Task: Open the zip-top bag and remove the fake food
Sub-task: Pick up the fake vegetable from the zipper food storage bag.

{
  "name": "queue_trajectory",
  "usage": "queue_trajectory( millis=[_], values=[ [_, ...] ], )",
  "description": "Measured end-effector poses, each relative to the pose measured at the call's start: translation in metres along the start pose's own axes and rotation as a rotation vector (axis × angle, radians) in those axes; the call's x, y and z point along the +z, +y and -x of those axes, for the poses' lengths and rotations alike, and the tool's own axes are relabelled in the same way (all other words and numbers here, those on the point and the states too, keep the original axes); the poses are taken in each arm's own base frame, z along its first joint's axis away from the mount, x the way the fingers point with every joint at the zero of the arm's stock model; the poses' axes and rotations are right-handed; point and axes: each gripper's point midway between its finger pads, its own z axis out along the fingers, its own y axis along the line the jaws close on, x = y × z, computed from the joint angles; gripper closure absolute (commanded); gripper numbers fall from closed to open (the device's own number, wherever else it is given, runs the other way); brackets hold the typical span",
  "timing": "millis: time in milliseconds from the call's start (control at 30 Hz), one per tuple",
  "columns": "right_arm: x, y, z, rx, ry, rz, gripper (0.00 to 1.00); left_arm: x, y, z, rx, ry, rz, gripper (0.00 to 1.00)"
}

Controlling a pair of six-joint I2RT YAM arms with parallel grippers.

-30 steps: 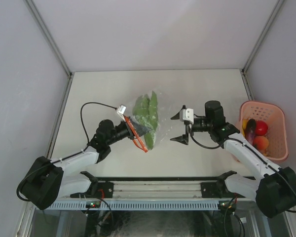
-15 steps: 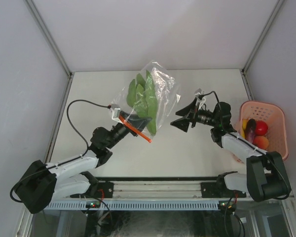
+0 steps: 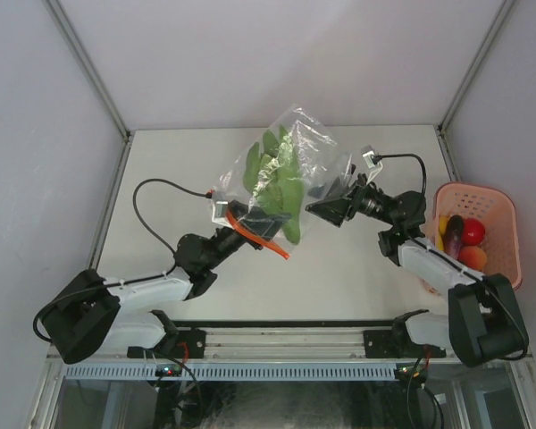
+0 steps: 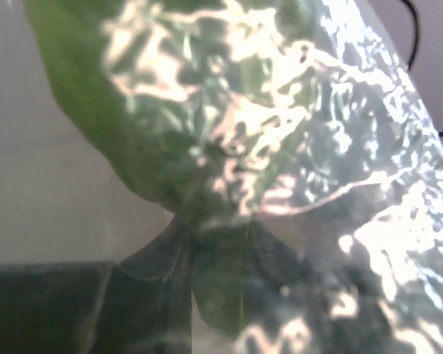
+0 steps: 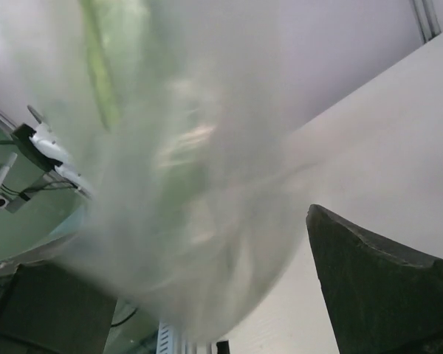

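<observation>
No writing, label, brand, number or sign can be read in any view: none shows on the zip-top bag (image 3: 308,143) or the pink basket (image 3: 507,234), and both wrist views are filled with blurred, glaring plastic

White table (image 3: 339,277), pink basket (image 3: 509,241) at its right edge.
</observation>
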Motion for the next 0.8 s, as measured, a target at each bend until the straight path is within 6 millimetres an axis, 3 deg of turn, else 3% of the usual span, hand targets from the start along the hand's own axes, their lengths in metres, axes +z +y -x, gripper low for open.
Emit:
queue_trajectory(
  millis=[67, 100, 167, 200, 300, 467, 633, 733, 800],
  values=[
    [0.005, -0.003, 0.005, 0.029, -0.012, 0.022, 0.15, 0.003, -0.007, 0.003, -0.001, -0.012, -0.023, 1.00],
    [0.008, -0.004, 0.007, 0.042, -0.016, 0.034, 0.25, 0.004, -0.010, 0.005, 0.000, -0.018, -0.031, 1.00],
    [0.013, -0.006, 0.013, 0.071, -0.022, 0.055, 0.67, 0.006, -0.011, 0.008, 0.002, -0.027, -0.037, 1.00],
    [0.015, -0.005, 0.016, 0.083, -0.026, 0.067, 0.78, 0.006, -0.011, 0.008, 0.003, -0.029, -0.034, 1.00],
    [0.017, 0.007, 0.024, 0.082, -0.030, 0.108, 0.98, 0.006, -0.008, 0.010, 0.013, -0.039, -0.019, 1.00],
    [0.017, 0.027, 0.028, -0.004, -0.020, 0.142, 1.00, 0.007, -0.006, 0.016, 0.038, -0.063, -0.009, 1.00],
    [0.036, 0.034, 0.043, -0.229, 0.013, -0.015, 1.00, 0.005, -0.001, 0.031, 0.081, -0.101, 0.044, 1.00],
    [0.041, 0.031, 0.058, -0.396, 0.004, -0.136, 1.00, -0.001, 0.002, 0.049, 0.115, -0.131, 0.104, 1.00],
    [0.039, 0.016, 0.062, -0.503, 0.008, -0.235, 1.00, -0.006, 0.004, 0.056, 0.126, -0.132, 0.135, 1.00]
  ],
)
